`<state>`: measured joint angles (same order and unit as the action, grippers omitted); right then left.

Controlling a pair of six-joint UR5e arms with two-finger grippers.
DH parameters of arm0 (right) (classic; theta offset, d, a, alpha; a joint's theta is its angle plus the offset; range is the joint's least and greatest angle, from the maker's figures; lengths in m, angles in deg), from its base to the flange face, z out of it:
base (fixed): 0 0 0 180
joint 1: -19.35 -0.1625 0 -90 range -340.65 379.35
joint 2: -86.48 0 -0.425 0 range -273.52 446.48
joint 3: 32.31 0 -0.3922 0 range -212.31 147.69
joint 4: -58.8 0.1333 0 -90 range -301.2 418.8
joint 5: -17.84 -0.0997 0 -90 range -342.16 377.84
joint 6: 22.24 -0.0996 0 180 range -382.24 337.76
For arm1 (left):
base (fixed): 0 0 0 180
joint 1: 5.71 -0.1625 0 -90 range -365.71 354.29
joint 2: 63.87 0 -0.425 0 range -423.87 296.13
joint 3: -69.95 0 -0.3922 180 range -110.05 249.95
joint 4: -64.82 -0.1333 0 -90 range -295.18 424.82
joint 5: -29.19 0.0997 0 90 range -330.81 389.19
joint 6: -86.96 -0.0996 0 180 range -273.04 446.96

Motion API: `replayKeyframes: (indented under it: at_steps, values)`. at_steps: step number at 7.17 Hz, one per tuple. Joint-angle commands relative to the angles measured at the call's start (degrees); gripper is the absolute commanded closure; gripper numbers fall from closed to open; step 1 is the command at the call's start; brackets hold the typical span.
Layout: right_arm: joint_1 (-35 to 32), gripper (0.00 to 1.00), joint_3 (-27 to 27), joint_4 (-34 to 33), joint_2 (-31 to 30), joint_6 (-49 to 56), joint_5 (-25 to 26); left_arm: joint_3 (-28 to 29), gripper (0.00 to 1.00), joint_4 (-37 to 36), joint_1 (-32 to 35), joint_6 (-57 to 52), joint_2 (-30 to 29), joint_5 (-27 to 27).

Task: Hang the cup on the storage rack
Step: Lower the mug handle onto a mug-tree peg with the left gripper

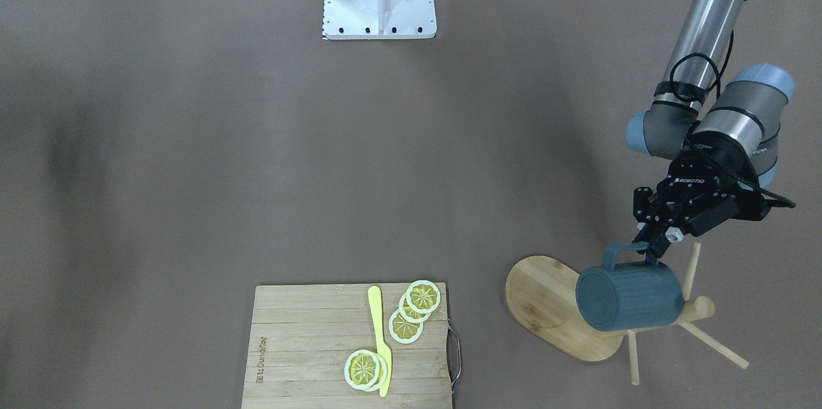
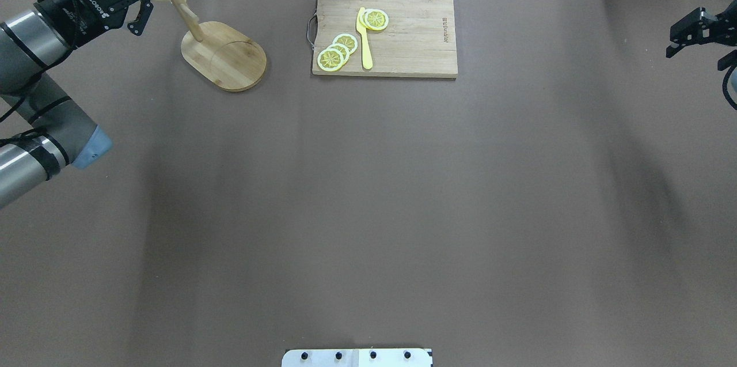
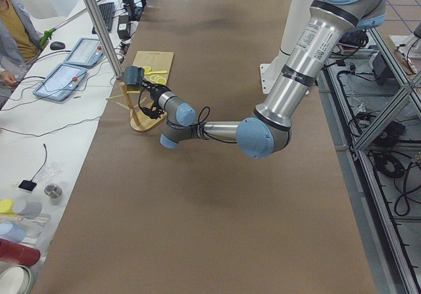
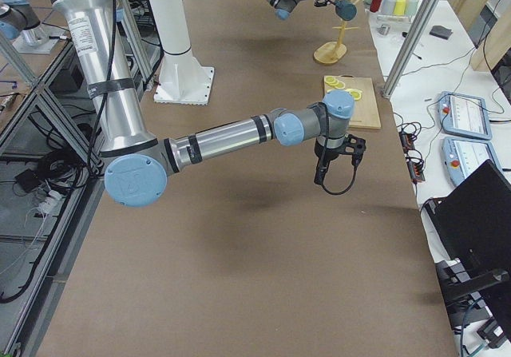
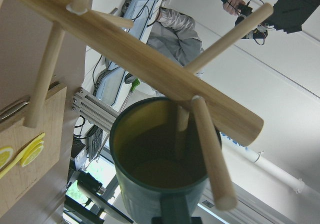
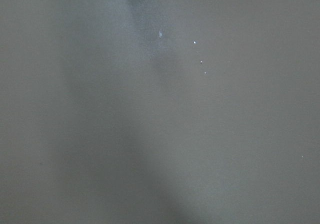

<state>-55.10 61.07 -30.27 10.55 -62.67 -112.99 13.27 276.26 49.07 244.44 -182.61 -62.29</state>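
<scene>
Robotics lab: aluminium-frame rig (image 3: 100, 24), teach pendants (image 3: 62, 81), cable bundles (image 3: 392, 166), covered test table (image 2: 368, 211).

The cup (image 1: 632, 298) is matt (rack (image 1: 542, 296): smooth wood).

A brown-covered table (image 2: 368, 211) carried the storage rack (image 2: 230, 59) on its oval base at the far left, a wooden cutting board (image 2: 403, 38) near its right, and a white mounting plate (image 2: 357, 357) at the near edge.

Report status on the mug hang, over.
Left claw shut on mug handle. Right claw away, open. Mug tipped sideways at rack top, one peg appears inside its mouth. Second peg close by rim.
</scene>
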Motion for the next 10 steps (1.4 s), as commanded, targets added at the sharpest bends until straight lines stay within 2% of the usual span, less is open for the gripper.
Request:
replayKeyframes:
  at_steps: [1,4,5,7,8,10]
  values:
    - [0.0,0.00,0.0,-0.1,0.0,0.0,0.0,0.2,1.00,-0.1,0.2,-0.1,0.1,-0.4]
    - [0.0,0.00,0.0,-0.1,0.0,0.0,0.0,0.6,1.00,-0.3,0.3,-0.4,0.0,-1.7]
    - [0.0,0.00,0.0,-0.1,0.1,0.0,0.0,0.6,0.81,-0.6,0.3,-4.4,0.0,-2.8]
    - [0.0,0.00,0.0,-0.1,0.1,-0.1,0.0,0.7,0.60,-1.3,0.4,-5.6,0.0,-3.7]
    - [0.0,0.00,0.0,0.0,0.2,-0.1,0.0,0.6,0.52,-1.3,0.4,-5.8,0.0,-3.8]
    - [0.0,0.00,0.0,-0.1,0.1,-0.1,0.0,0.5,0.43,-1.3,0.6,-5.7,0.0,-4.5]
